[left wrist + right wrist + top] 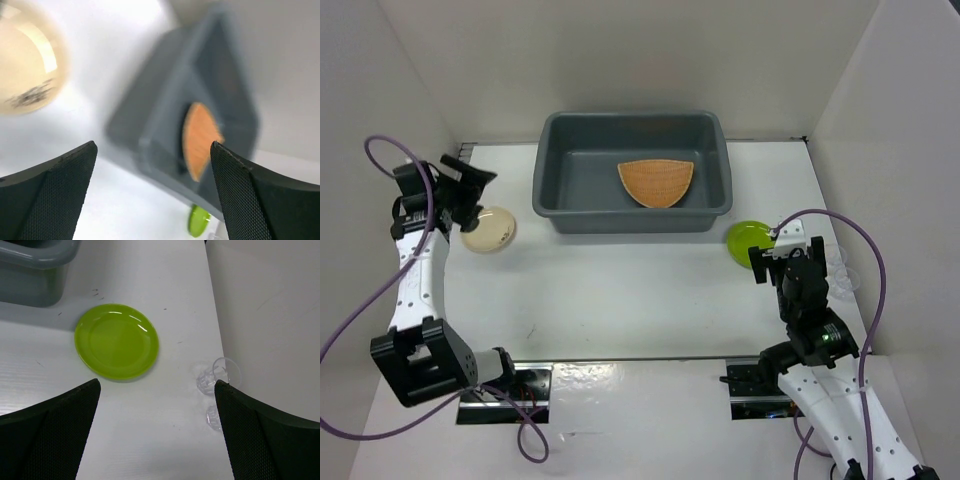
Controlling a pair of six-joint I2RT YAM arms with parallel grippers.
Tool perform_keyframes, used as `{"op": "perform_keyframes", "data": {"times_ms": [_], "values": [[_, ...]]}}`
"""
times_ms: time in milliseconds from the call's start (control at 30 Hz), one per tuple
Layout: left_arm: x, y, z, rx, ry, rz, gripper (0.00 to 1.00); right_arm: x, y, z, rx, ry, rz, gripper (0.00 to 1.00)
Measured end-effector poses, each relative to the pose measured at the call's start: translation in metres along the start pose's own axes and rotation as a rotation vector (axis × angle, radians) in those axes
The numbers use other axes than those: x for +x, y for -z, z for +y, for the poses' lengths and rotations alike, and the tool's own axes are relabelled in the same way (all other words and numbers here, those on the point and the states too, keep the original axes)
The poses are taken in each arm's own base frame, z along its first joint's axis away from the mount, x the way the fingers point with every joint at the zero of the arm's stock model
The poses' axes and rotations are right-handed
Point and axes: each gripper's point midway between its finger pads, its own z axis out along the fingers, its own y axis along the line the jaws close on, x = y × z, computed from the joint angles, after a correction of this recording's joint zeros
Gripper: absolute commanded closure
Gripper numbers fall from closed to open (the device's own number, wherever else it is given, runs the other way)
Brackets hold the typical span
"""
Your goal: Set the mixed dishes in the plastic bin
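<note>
Left pincer (152, 150) is closest in its wrist view. Its black textured fingers (50, 190) sit at the bottom edge, wide apart, with nothing between them. That view is motion-blurred.

Right pincer (157, 385) is the same: jaws apart and empty, over the bench (150, 440).

- Writing: dark marks on the cream plate (25, 65) are too smeared to read.
- Plastic bin (580, 175): dark grey, at the far centre of the bench. The orange-brown plate (657, 182) lies flat inside it, towards the right half.
- Cream plate: on the bench left of the bin, just beside the left pincer. It is cut off by the frame edge in the left wrist view.
- Lime-green dish (116, 340): on the bench off the bin's near-right corner, just ahead of the right pincer. In the top view it is partly covered by that arm's wrist.
- Clear cups (220, 375): by the right wall, right of the dish and apart from it. The nearer cup is partly behind the right-hand finger. In the top view they are faint and hard to count.
- Purple cables (350, 330) loop off both arms. White walls (620, 60) box in the bench on three sides.
</note>
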Motion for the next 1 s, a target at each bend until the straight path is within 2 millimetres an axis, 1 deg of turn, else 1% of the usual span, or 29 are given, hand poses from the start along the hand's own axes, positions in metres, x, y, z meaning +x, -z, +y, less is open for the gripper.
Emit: {"op": "perform_keyframes", "data": {"times_ms": [33, 67, 133, 167, 233, 467, 533, 600, 667, 733, 900, 1000], "values": [[0.003, -0.003, 0.02, -0.044, 0.024, 0.004, 0.0, 0.0, 0.0, 0.001, -0.003, 0.002, 0.001, 0.01], [0.009, -0.009, 0.04, -0.092, 0.047, 0.021, 0.0, 0.0, -0.001, 0.001, -0.004, 0.003, 0.002, 0.01], [0.026, -0.019, 0.078, -0.192, 0.107, 0.063, 0.0, 0.001, -0.001, 0.003, -0.011, 0.007, 0.005, 0.01], [0.033, -0.02, 0.093, -0.23, 0.128, 0.076, 0.0, 0.001, -0.001, 0.004, -0.013, 0.009, 0.006, 0.01], [0.039, -0.02, 0.111, -0.275, 0.183, 0.078, 0.0, 0.001, -0.002, 0.004, -0.015, 0.011, 0.01, 0.01], [0.036, -0.019, 0.172, -0.374, 0.421, -0.044, 0.0, 0.002, -0.002, 0.005, -0.017, 0.013, 0.011, 0.01], [0.035, -0.019, 0.181, -0.393, 0.451, -0.066, 0.0, 0.002, -0.002, 0.005, -0.017, 0.012, 0.011, 0.01], [0.03, -0.021, 0.183, -0.395, 0.458, -0.089, 0.0, 0.002, -0.002, 0.005, -0.017, 0.012, 0.011, 0.01], [0.025, -0.026, 0.186, -0.389, 0.469, -0.113, 0.0, 0.002, -0.002, 0.005, -0.017, 0.012, 0.011, 0.01], [0.026, -0.032, 0.194, -0.387, 0.489, -0.125, 0.0, 0.002, -0.002, 0.005, -0.017, 0.012, 0.011, 0.01], [0.052, -0.046, 0.228, -0.452, 0.571, -0.088, 0.0, 0.002, -0.002, 0.005, -0.017, 0.012, 0.011, 0.01], [0.06, -0.054, 0.24, -0.48, 0.59, -0.061, 0.0, 0.002, -0.002, 0.005, -0.018, 0.013, 0.011, 0.01]]}}
